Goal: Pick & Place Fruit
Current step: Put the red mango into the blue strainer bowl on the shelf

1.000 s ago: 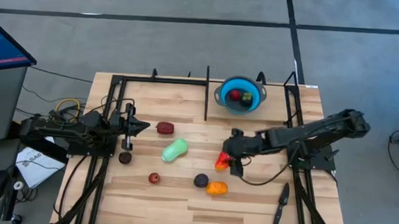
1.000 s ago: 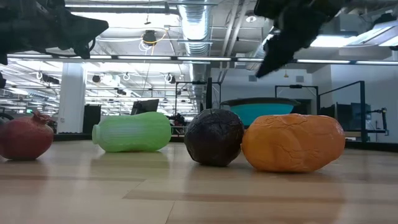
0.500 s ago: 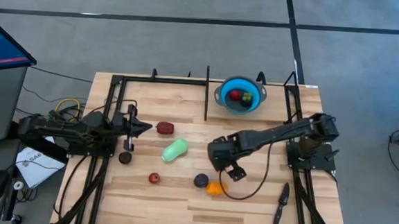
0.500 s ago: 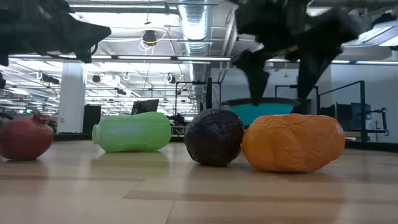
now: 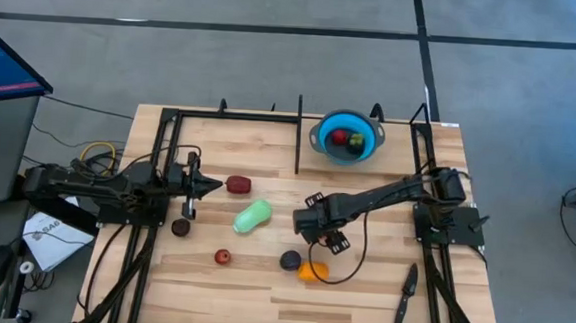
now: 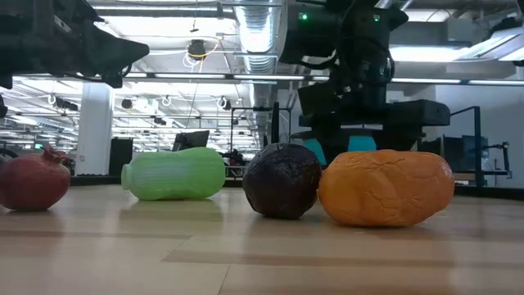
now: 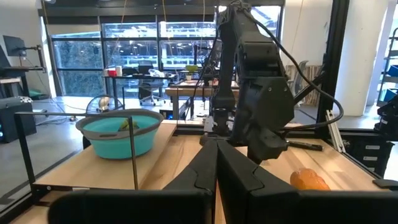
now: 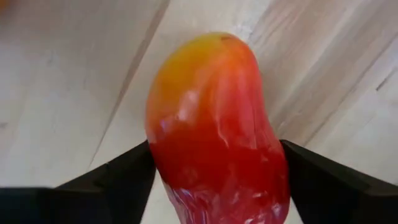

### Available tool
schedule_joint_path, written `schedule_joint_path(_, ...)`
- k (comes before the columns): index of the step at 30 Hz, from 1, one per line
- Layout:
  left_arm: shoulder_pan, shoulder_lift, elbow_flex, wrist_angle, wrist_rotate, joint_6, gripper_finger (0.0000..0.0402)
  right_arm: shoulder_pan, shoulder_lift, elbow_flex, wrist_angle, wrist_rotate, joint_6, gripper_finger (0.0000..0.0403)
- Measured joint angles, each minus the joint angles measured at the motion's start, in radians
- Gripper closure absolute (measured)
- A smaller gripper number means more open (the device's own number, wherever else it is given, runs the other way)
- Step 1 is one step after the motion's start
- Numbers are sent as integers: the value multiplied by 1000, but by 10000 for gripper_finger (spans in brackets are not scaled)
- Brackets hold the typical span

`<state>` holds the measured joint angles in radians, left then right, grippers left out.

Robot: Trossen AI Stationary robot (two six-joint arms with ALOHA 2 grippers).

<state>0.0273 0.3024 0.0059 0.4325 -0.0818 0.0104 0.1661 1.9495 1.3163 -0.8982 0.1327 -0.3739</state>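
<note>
My right gripper (image 5: 311, 226) reaches to the table's middle and is shut on the red pepper (image 8: 214, 130), a red-and-yellow piece that the gripper hides in the high view. My left gripper (image 5: 204, 184) is shut and empty above the table's left side, next to a maroon fruit (image 5: 237, 184). The pale green oblong (image 5: 253, 216), a dark purple fruit (image 5: 290, 260), an orange fruit (image 5: 311, 271), a small red fruit (image 5: 222, 257) and a dark maroon fruit (image 5: 181, 227) lie on the table. My right gripper pinches the red pepper between its two fingers, one finger (image 8: 124, 177) on each long side (image 8: 163, 168) of its red end. The fingers come from above, pointing down, across the pepper. The pepper lies on the wooden table under it.
A round blue bowl (image 5: 322, 134) with fruit in it stands at the far edge, right of centre. A black knife (image 5: 405, 297) lies near the front right. Black frame rails (image 5: 299, 132) run along both sides and the back. The purple and orange fruit lie just near of my right gripper.
My right gripper has turned and come down over the red pepper. My left gripper has sunk a little.
</note>
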Motion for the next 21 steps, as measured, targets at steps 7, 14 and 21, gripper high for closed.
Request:
schedule_joint_path(7,0,0,0,3,0,0,399,-35,-135,-3,-10,-10,193,136)
schedule_joint_path(14,0,0,0,5,0,0,399,-142,-443,-3,64,22,397,128)
schedule_joint_path(21,0,0,0,14,0,0,399,-422,-587,-41,221,76,453,127)
